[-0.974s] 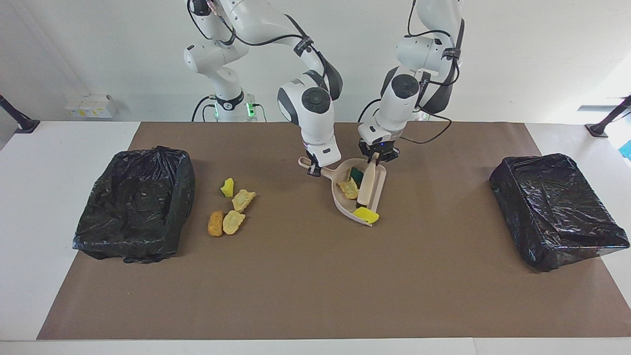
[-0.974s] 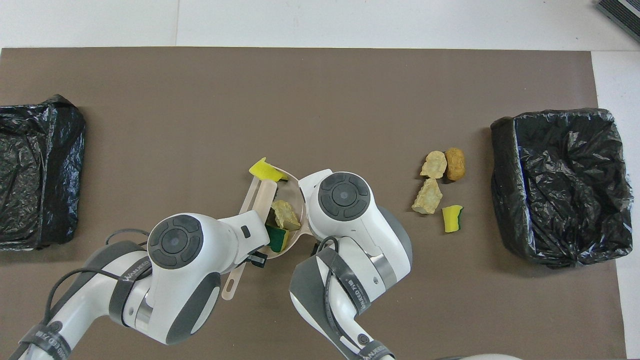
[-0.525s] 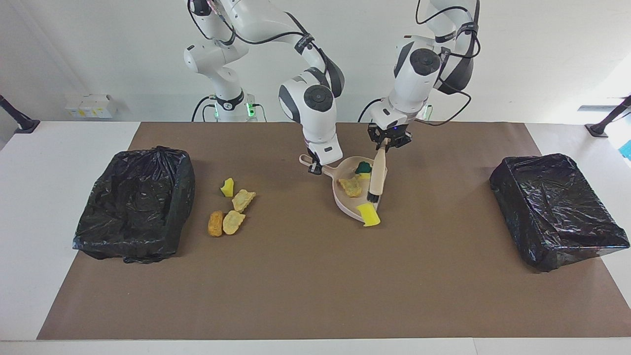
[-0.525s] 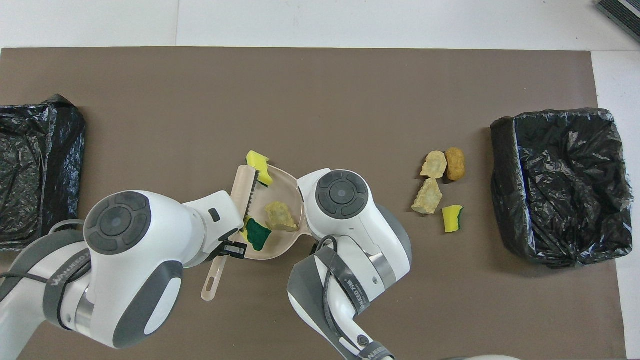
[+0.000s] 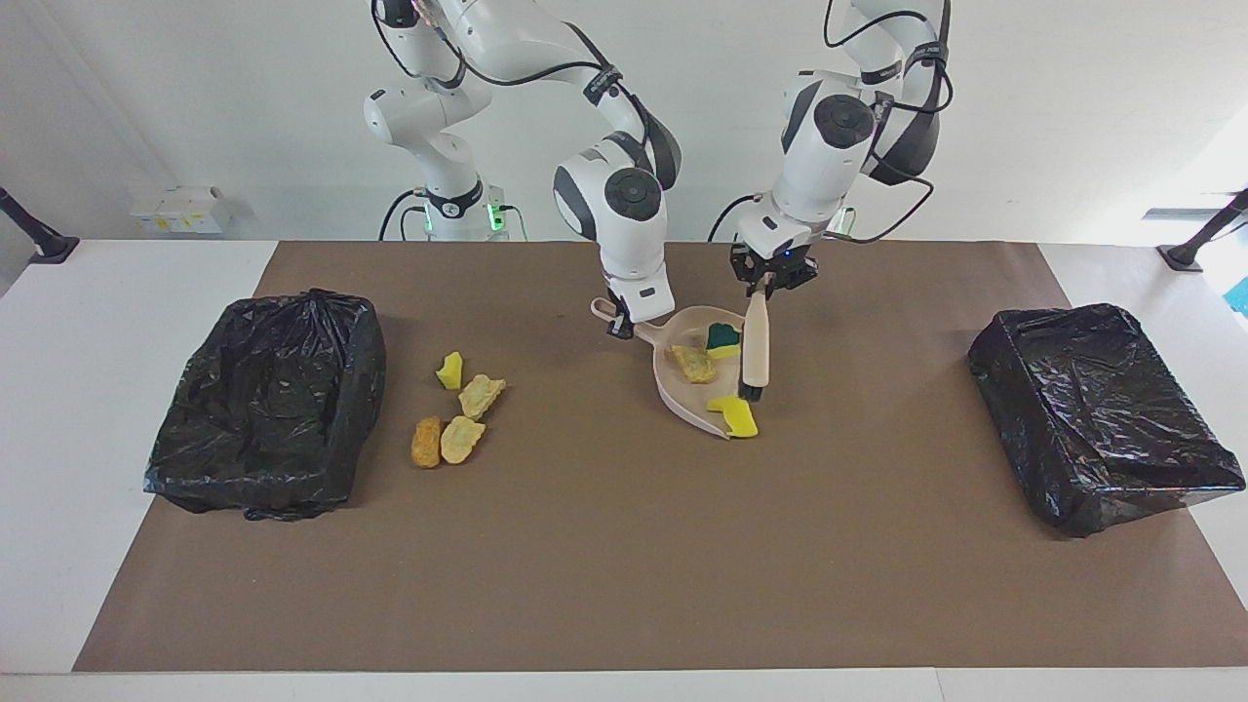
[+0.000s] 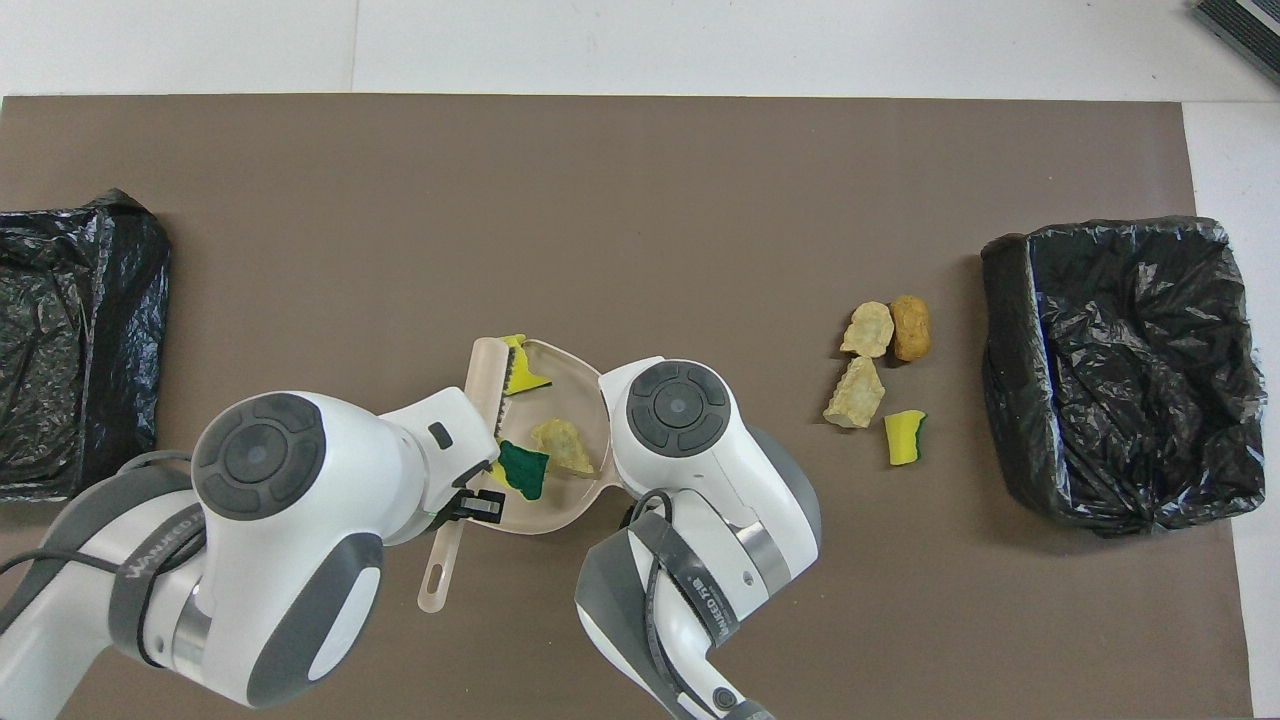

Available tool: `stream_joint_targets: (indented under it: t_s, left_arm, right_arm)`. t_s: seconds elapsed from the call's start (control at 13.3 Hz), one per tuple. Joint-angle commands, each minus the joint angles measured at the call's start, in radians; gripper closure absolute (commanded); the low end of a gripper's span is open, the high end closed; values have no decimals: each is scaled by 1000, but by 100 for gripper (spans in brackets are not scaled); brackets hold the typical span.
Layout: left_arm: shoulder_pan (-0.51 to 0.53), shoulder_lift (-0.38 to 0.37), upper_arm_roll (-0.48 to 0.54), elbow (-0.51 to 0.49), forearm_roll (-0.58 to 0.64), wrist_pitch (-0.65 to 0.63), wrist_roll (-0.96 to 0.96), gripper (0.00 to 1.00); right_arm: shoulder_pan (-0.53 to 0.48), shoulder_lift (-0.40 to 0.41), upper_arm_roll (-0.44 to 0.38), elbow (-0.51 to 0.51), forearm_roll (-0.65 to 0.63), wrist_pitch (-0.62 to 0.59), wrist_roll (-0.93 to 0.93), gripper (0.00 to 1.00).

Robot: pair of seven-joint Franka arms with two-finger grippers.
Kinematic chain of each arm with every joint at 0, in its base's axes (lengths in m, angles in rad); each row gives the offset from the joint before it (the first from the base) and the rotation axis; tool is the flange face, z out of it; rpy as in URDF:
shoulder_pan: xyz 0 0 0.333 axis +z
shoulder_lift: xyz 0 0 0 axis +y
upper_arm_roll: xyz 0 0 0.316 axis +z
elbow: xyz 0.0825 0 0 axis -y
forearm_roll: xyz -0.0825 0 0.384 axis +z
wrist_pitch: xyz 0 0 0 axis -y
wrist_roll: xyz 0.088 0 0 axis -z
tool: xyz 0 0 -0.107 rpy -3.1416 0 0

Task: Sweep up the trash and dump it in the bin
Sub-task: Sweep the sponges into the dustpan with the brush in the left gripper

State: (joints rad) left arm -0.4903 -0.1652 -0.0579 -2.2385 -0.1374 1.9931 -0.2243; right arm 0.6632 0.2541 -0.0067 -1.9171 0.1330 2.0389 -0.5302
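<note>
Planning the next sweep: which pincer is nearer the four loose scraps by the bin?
Right. The right pincer is shut on the dustpan handle, on the pan's end toward the four loose scraps. The left pincer, holding the brush, is over the pan's other edge.

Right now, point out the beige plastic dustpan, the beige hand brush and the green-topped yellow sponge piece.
Beige plastic dustpan (image 5: 682, 392): facing view, bare pan floor.
Beige hand brush (image 5: 756, 341): facing view, mid handle.
Green-topped yellow sponge piece (image 5: 722, 336): facing view, green top.

- White wall (image 5: 1053, 97) at the robots' end.
- White table (image 5: 97, 322), with a brown mat (image 5: 624, 546) over most of it.
- Even, bright light.
</note>
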Motion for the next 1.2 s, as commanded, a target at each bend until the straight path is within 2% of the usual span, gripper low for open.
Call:
stream_joint_targets:
  t_s: [0.0, 0.22, 0.45, 0.82, 0.97, 1.12]
  left_arm:
    - [-68, -28, 7, -71, 2, 6, -20, 100]
    - [-74, -72, 7, -93, 5, -133, -18, 100]
    - [-59, -97, 7, -115, 68, -210, -21, 100]
    - [85, -103, 7, -115, 122, -186, -21, 100]
    - [110, -189, 10, -157, 131, -116, -30, 100]
    - [119, -252, 9, -228, 128, -73, -46, 100]
  right_arm:
    - [-10, -30, 1, -43, 2, 13, -17, 100]
    - [-13, -36, 1, -72, 0, 40, -45, 100]
    - [-13, -38, 1, -74, 0, 41, -47, 100]
    - [-11, -38, 1, -74, 0, 47, -37, 100]
    - [-10, -39, -1, -76, -9, 58, -40, 100]
    - [-16, -48, 1, -72, -18, 148, -34, 100]
